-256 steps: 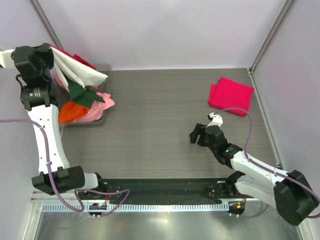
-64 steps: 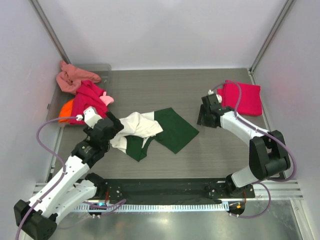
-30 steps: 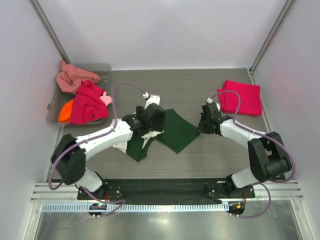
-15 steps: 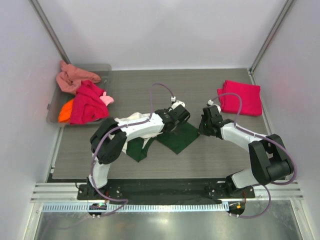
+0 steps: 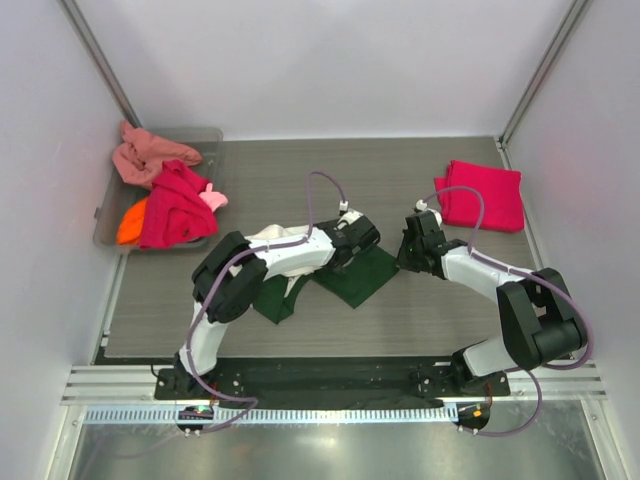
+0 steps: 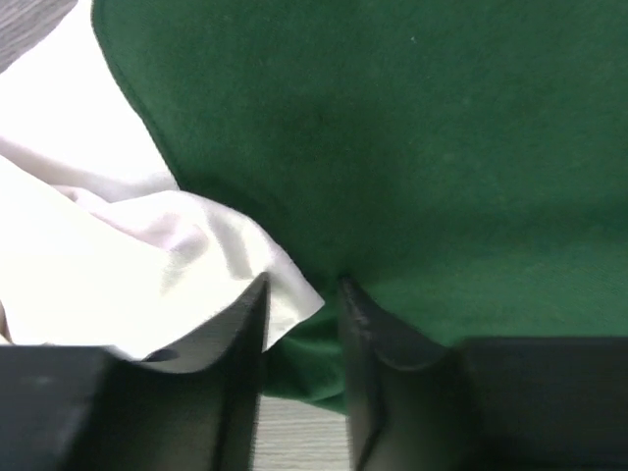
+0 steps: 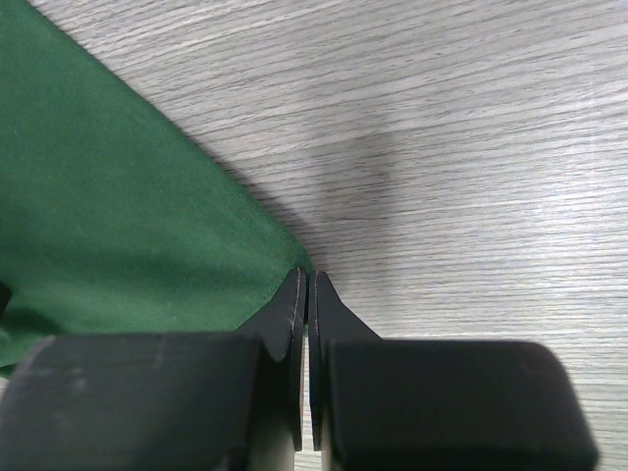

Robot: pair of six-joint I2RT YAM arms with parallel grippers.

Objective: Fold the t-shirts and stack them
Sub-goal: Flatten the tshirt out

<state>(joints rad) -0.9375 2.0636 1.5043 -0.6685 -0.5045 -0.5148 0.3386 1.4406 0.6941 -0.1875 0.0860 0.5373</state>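
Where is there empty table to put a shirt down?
Bare table at the back, between the tray and the folded crimson shirt; also the near strip before the cream and green shirt. The middle and the tray are crowded.

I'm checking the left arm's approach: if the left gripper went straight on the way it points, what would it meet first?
The green-and-white t-shirt: the left gripper aims at where its white fold meets the green cloth. It looks very close, though depth is hard to judge.
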